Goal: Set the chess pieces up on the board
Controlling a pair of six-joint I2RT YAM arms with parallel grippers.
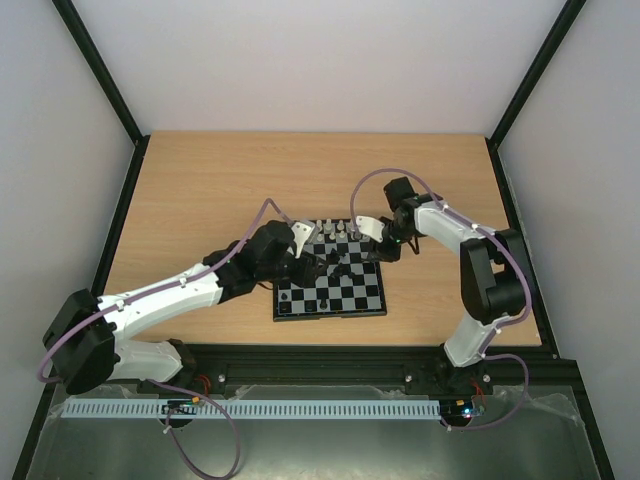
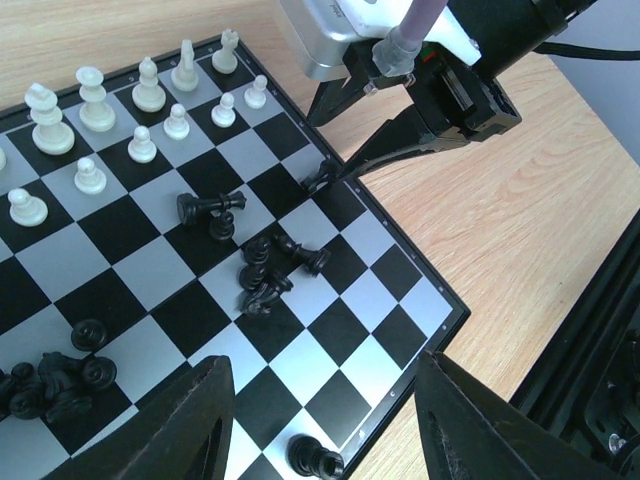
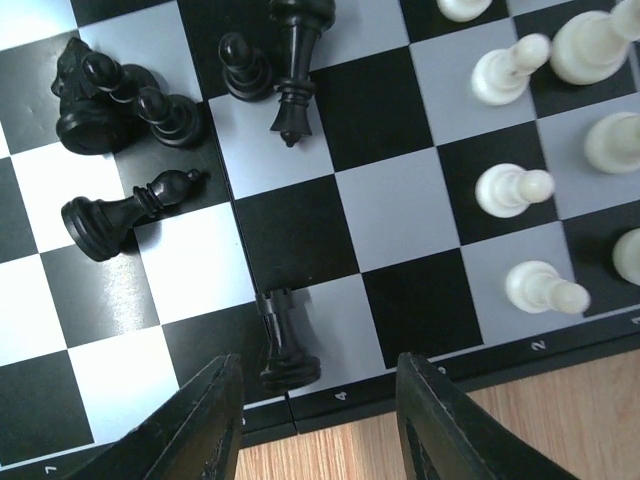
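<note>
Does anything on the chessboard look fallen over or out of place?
Yes. Many black pieces lie toppled in loose heaps mid-board instead of standing in rows, and one black rook lies at the board edge. The white pieces stand upright in rows.

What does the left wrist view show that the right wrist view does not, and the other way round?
Only the left wrist view: the right gripper reaching over the board's edge, a heap of black pieces at the left, and one black piece standing near the left gripper's fingers. Only the right wrist view: the numbers printed on the border. Both: the board, white pawns, toppled black pieces mid-board, and the wooden table.
</note>
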